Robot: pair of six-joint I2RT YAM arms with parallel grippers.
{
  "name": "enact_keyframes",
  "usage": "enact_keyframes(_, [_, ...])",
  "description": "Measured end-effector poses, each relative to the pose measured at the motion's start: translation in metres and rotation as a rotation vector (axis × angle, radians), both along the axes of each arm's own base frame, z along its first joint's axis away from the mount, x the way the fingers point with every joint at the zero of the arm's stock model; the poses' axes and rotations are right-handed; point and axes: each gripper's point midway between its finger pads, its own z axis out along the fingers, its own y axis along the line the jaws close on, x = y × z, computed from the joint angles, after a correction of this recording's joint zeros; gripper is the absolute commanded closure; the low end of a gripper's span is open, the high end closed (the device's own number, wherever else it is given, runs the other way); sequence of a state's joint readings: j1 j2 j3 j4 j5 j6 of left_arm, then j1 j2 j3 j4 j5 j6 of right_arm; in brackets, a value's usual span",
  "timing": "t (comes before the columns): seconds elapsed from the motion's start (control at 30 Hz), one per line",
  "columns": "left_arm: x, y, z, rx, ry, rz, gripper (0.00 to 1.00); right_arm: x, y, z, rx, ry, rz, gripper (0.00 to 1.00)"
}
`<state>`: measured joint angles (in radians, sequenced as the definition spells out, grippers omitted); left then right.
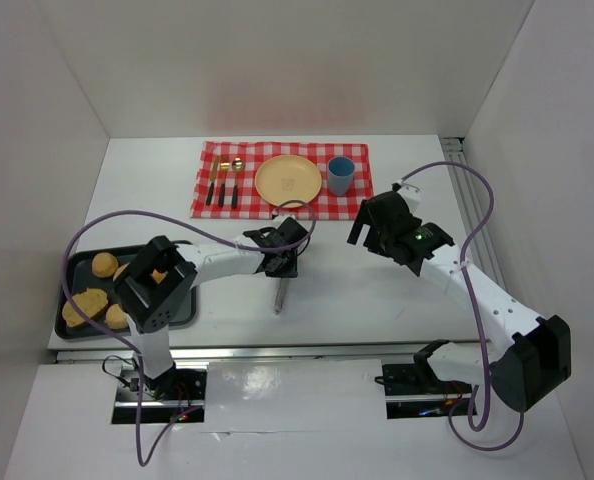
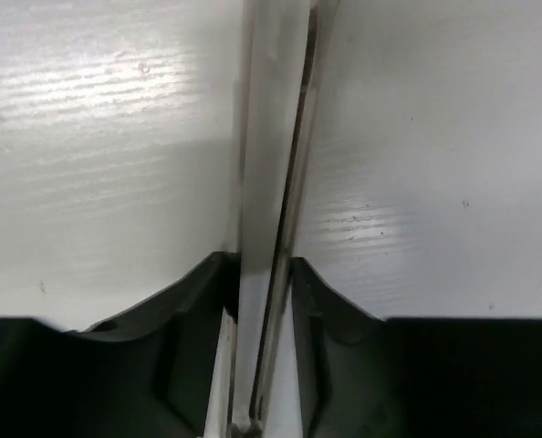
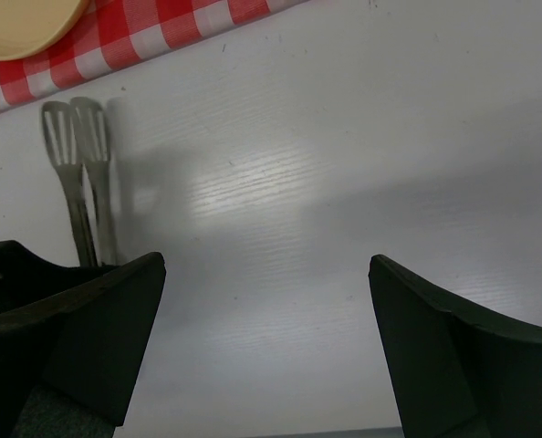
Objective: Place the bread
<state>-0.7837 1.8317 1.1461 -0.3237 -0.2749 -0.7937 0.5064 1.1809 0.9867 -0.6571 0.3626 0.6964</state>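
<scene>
White table [image 1: 377, 300], bread [image 1: 104, 264] on the tray [image 1: 77, 262] at far left.
Overhead: the left gripper [image 1: 280, 262] grips tongs [image 1: 278, 295] mid-table; a plate [image 1: 288, 180] sits on a checked cloth [image 1: 357, 200]. Left wrist: jaws clamped on the tongs. Right wrist: the right gripper [image 3: 266, 301] hangs wide open above the table.

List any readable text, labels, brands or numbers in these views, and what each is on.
No text can be read in any view.
Yellow plate: there is a faint mark at its centre, too small to read.
Tongs in the left gripper: no brand or stamp shows on the visible metal.
</scene>
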Motion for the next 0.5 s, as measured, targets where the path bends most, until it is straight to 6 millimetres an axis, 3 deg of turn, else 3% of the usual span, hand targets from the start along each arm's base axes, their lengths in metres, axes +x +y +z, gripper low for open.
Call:
enact_keyframes(0.07, [-0.001,0.001,0.001,0.004,0.003,0.0,0.76,0.0,0.0,0.0,-0.001,0.0,0.002,0.0])
enact_keyframes(0.2, [-0.013,0.014,0.013,0.022,0.018,0.013,0.97,0.0,0.0,0.0,-0.004,-0.001,0.006,0.0])
enact_keyframes(0.37, [-0.03,0.039,0.072,-0.02,-0.022,0.062,1.0,0.001,0.0,0.001,-0.006,-0.006,0.01,0.0])
enact_keyframes(0.5, [-0.044,0.079,0.113,-0.044,-0.021,0.176,1.0,0.003,0.002,0.002,0.001,-0.014,0.014,0.0])
